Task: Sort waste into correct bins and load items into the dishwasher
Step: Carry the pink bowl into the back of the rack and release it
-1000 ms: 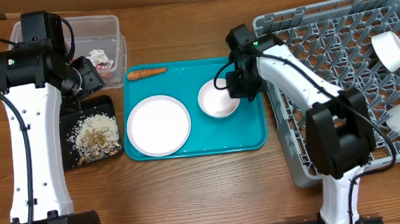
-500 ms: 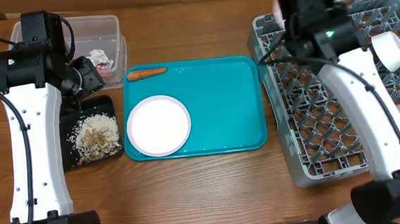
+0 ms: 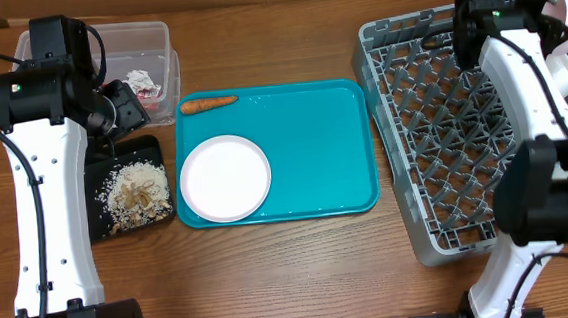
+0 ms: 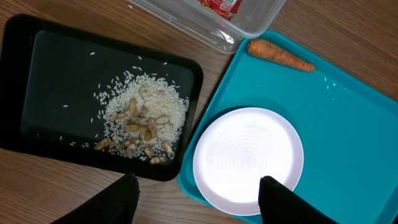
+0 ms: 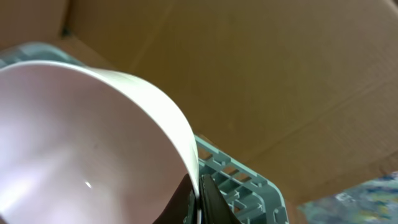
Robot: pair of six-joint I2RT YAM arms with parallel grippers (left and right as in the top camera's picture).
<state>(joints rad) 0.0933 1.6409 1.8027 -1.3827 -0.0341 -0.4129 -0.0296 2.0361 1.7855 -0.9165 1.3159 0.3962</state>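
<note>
1. The left gripper hangs spread and empty near the black plastic tray.
2. The right gripper pinches the small white bowl by its thin rim, over the far corner of the grey plastic dish rack.
3. The bowl looks stiff, slick and breakable, so the rim pinch may slip.

— The tabletop is wood, its grain showing under a soft sheen. And the teal serving tray?
— Smooth, glossy plastic. The plate and the bowl look glazed and shiny.
— The black tray is smooth plastic under dry, crumbly food scraps. The tub is clear plastic.
— The dish rack is matt grey plastic.
</note>
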